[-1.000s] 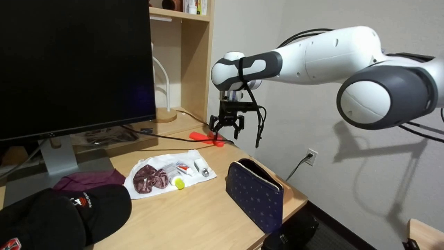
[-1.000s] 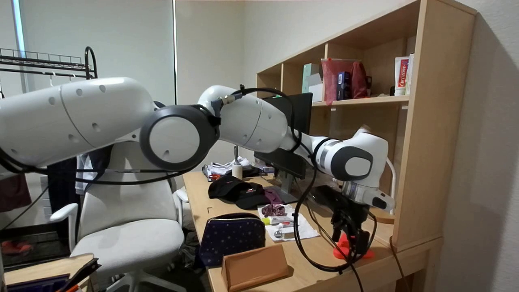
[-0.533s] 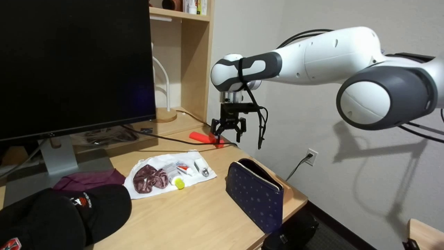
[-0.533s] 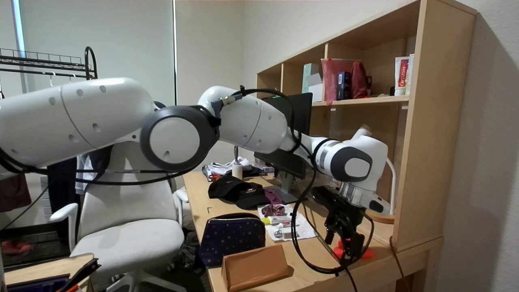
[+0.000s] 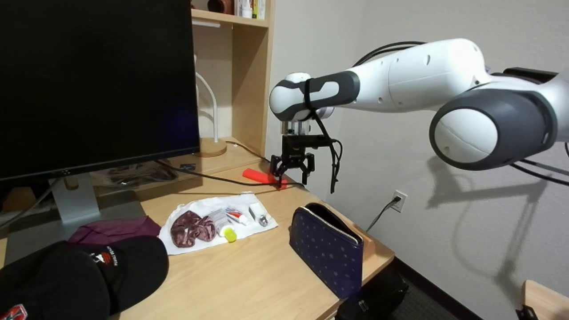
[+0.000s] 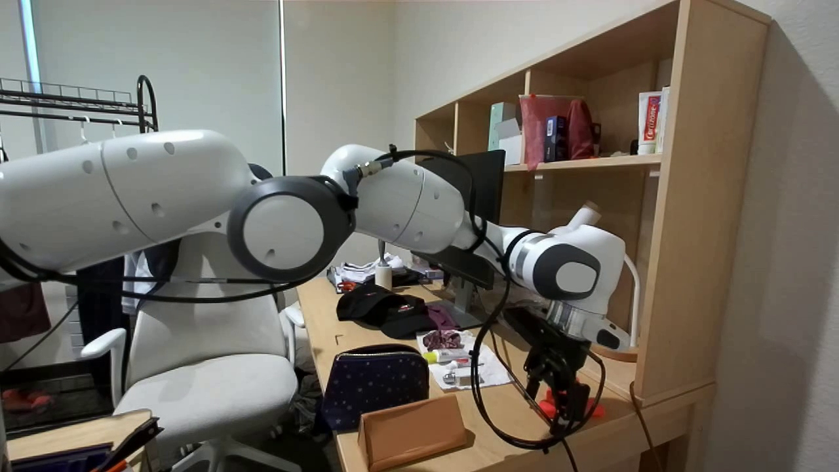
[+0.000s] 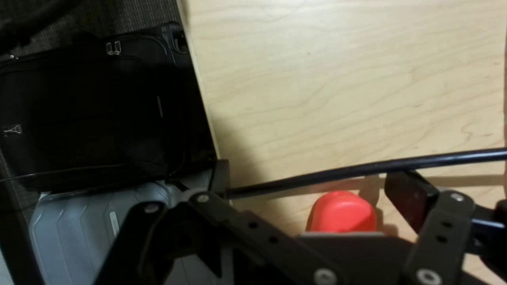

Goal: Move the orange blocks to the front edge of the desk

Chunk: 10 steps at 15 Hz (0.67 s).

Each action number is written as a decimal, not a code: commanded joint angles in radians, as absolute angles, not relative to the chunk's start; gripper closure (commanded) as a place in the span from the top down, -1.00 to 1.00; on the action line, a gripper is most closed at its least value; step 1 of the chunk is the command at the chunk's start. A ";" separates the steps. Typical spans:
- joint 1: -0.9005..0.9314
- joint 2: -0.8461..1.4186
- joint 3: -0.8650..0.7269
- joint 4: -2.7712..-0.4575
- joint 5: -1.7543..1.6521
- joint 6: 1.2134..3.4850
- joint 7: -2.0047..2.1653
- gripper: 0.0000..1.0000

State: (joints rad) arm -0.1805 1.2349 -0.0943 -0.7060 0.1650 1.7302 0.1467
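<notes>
I have the gripper (image 5: 292, 183) above the desk (image 5: 231, 275), near its edge, jaws spread wide. The orange blocks (image 5: 255, 175) lie near the shelf unit (image 5: 251, 84), partly hidden behind the gripper in both exterior views. Wrist view: black cable (image 7: 348, 171) crosses near the fingertips; contact, I cannot tell.

On the counter (image 5: 231, 275) I locate the blocks (image 5: 254, 174) at a rear corner, along the side edge, before the shelf unit (image 6: 708, 216). I have the end effector (image 5: 293, 182) above that edge, near the blocks. The pouch (image 5: 326, 251) and case (image 6: 413, 429) stand by that side's front corner, the case nearer the edge. The cloth (image 5: 249, 231) lies between pouch and monitor (image 5: 98, 89).
</notes>
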 commanded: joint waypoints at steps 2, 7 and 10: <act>-0.176 1.295 -0.101 -0.619 0.143 1.743 0.119 0.45; -0.173 1.299 -0.111 -0.597 0.125 1.742 0.115 -0.20; -0.172 1.298 -0.113 -0.594 0.123 1.746 0.116 0.65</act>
